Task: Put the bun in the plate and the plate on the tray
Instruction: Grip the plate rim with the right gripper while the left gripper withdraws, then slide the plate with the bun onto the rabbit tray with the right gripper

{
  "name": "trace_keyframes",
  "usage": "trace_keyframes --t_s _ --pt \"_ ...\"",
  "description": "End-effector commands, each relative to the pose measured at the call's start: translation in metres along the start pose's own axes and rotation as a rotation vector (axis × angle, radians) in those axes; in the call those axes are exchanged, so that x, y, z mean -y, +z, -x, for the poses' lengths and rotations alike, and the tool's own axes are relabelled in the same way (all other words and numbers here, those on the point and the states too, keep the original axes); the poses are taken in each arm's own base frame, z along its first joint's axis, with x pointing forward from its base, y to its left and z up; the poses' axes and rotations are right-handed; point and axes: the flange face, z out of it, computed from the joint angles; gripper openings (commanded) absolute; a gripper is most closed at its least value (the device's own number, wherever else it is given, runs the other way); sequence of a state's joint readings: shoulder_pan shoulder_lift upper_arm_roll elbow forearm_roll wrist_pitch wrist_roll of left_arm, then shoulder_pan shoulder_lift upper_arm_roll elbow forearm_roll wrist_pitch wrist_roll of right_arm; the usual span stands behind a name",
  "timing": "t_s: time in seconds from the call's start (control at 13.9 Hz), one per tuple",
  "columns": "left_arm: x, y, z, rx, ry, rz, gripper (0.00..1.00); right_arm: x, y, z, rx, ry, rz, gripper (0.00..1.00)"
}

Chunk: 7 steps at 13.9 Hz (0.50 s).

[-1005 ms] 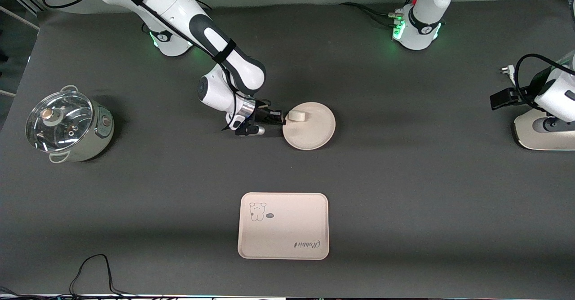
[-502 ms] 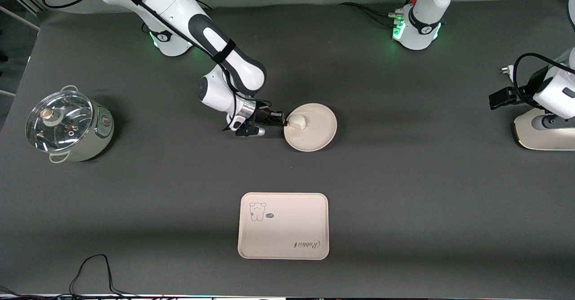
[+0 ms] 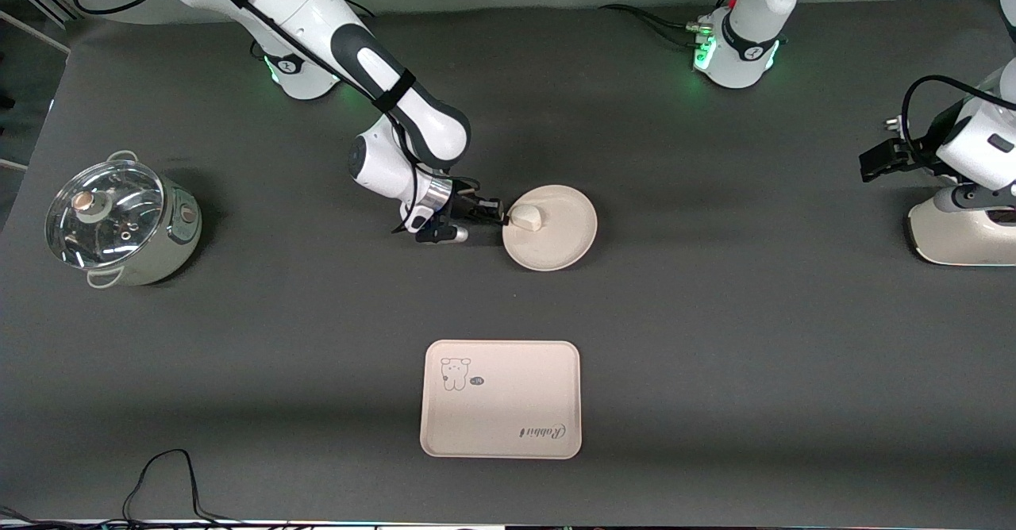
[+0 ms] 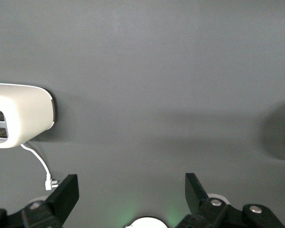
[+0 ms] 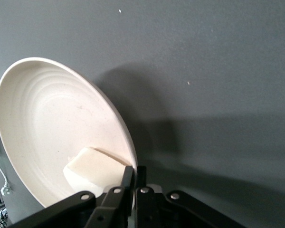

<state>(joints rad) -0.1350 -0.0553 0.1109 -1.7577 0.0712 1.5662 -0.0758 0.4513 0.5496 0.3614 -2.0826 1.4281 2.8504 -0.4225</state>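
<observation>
Nearest the front camera, the tray [image 3: 501, 399] is lying flat on the counter [image 3: 714, 355], bear drawing and cursive lettering facing up, with nothing sitting on it. A dark cable [image 3: 171, 482] is looping on the counter well off toward the right arm's end from the tray.

Farther from the camera than the tray, the plate [image 3: 556, 232] is sitting with the bun [image 3: 526, 216] resting inside it, right by the rim on the side toward the right arm's end. The right tool [image 3: 498, 213] is clenched on that same stretch of rim, fingers pinched tight together with the plate's edge between them. In the right wrist view the bun [image 5: 92, 171] is lying just inside the rim of the plate [image 5: 52, 123], almost touching the closed right tool [image 5: 134, 178], and the plate is looking tilted, its rim standing clear over a shadow.

Level with the plate but well off toward the right arm's end from the tray, a glass-lidded pot [image 3: 119, 224] is standing by itself.

The left arm is waiting off toward its own end from the tray, the left tool [image 3: 873, 161] hanging released over bare counter beside a white toaster [image 3: 964, 232]. The left wrist view is showing its fingers [image 4: 66, 194] spread wide, the toaster [image 4: 19, 116] and its cord [image 4: 40, 166] below.
</observation>
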Motion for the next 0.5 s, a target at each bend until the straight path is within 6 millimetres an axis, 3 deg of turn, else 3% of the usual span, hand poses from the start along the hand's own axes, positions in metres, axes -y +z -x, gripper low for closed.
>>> trace_keyframes --t_s 0.0,0.29,0.43 --pt "-0.003 -0.007 0.01 0.008 0.009 -0.013 1.0 0.006 -0.017 -0.016 -0.014 -0.035 -0.009 0.0" --pt "-0.024 -0.003 0.008 0.014 0.045 -0.028 1.0 0.005 -0.037 -0.053 0.034 -0.069 -0.022 0.0" --pt "-0.026 -0.001 0.008 0.019 0.049 -0.029 1.0 0.022 -0.049 -0.074 0.065 -0.066 0.001 0.0"
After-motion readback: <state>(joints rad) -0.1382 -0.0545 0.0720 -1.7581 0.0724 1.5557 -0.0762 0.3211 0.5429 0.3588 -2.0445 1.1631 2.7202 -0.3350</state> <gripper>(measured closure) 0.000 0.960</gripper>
